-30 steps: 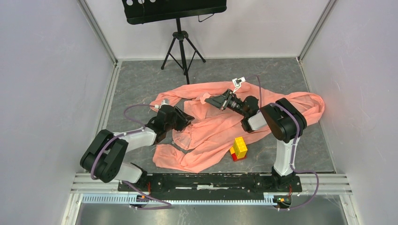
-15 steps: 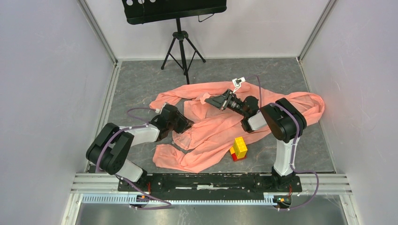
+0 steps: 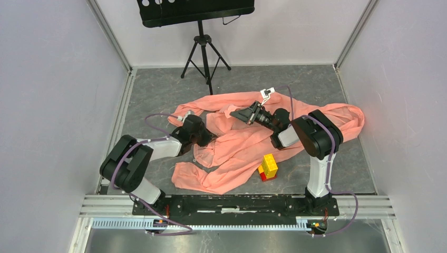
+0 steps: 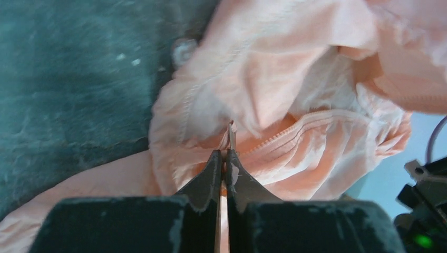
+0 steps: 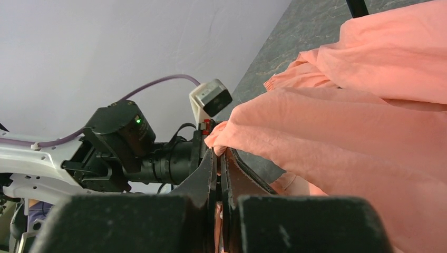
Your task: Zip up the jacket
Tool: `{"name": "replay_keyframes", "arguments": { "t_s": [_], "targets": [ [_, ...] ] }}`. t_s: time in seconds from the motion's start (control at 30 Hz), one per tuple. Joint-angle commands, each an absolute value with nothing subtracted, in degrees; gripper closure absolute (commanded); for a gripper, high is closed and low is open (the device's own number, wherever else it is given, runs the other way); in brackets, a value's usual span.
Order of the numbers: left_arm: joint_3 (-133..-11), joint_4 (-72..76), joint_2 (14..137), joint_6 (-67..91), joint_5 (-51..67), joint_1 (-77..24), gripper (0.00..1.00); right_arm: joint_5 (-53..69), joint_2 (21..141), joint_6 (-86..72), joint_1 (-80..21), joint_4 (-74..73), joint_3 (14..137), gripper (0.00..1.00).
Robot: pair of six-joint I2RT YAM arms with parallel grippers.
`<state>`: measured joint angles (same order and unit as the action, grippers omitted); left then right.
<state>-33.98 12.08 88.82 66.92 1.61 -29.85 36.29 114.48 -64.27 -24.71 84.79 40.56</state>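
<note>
The salmon-pink jacket lies crumpled across the grey floor, sleeves spread left and right. My left gripper sits low at its left part. In the left wrist view its jaws are shut on a thin metal zipper pull, with the zipper line running off to the right through the jacket's folds. My right gripper is at the jacket's upper middle. In the right wrist view it is shut on a lifted edge of the jacket's fabric.
A yellow-and-red block stack stands just in front of the jacket's lower hem. A black tripod stand stands at the back. Light walls close in the left, right and far sides. A metal rail runs along the near edge.
My left gripper's jaws have closed on the zipper pull, and the left arm's elbow has swung forward toward the jacket. The right arm and its hold are unchanged.
</note>
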Motion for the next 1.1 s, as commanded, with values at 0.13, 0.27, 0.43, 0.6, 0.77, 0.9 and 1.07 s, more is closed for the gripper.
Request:
{"name": "replay_keyframes", "arguments": {
  "t_s": [0.13, 0.27, 0.43, 0.6, 0.77, 0.9, 1.07],
  "targets": [
    [-33.3, 21.7, 79.7, 34.9, -5.2, -40.9, 0.98, 37.6, 114.7, -64.0, -24.7, 100.3, 41.1, 1.0],
    [-26.8, 24.4, 76.4, 32.0, -7.5, -46.5, 0.98, 37.7, 113.5, -62.7, -24.3, 98.8, 41.0, 1.0],
    [-25.3, 17.0, 74.1, 29.3, -18.1, -56.1, 0.92, 37.6, 112.4, -60.6, -24.2, 96.3, 40.6, 1.0],
    [-23.4, 17.4, 72.6, 25.7, -22.7, -63.6, 0.82, 37.9, 112.8, -61.4, -23.9, 97.2, 40.6, 1.0],
    [-19.0, 20.8, 64.5, 26.3, -19.7, -64.3, 0.54, 38.1, 112.4, -60.6, -23.9, 96.4, 40.5, 1.0],
    [-18.6, 15.2, 58.0, 34.0, -23.6, -64.0, 0.42, 38.1, 112.4, -60.6, -23.9, 96.4, 40.5, 1.0],
    [-22.3, 2.8, 55.6, 56.9, -23.0, -58.3, 0.45, 38.1, 112.7, -61.0, -23.9, 96.8, 40.6, 1.0]
  ]
}}
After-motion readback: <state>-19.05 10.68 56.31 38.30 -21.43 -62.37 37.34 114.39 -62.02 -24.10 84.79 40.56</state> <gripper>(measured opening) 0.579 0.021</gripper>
